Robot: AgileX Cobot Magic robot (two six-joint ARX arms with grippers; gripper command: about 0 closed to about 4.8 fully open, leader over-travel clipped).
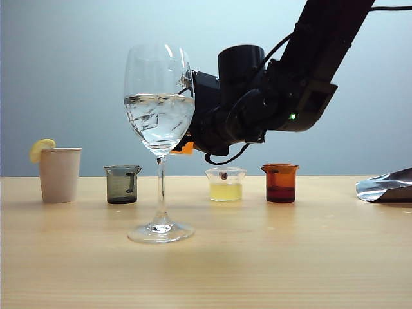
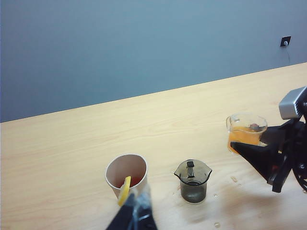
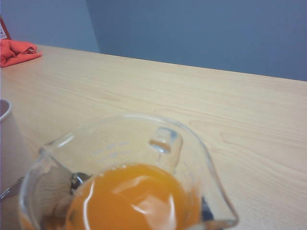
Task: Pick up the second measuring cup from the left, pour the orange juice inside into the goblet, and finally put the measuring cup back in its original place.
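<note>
Step in hand: carry. Right gripper [image 2: 261, 155], near middle of frame, pinches the measuring cup [image 2: 246, 132] of orange juice [image 3: 132, 199] off the surface. Next: clear goblet [image 1: 159, 138] rim, tip. Left gripper [image 2: 134, 215]: shut, empty.

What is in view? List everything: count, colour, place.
goblet: one, clear, clear liquid inside; front of table, left of middle
measuring cup: one, clear; held above the table, behind the goblet in the exterior view
orange juice: one fill, bright orange; in the measuring cup
paper cup: one, beige, yellow lemon slice on its rim; left end of the row
grey cup: one, smoky; beside the paper cup
yellow-filled cup: one, clear; right of the goblet stem
red-brown cup: one; right end of the row
foil: one, silver; right table edge
cloth: one, red; far table edge
table: one, pale wood
left gripper: dark; above the paper cup, jaws shut
right gripper: black; closed on the measuring cup
</note>
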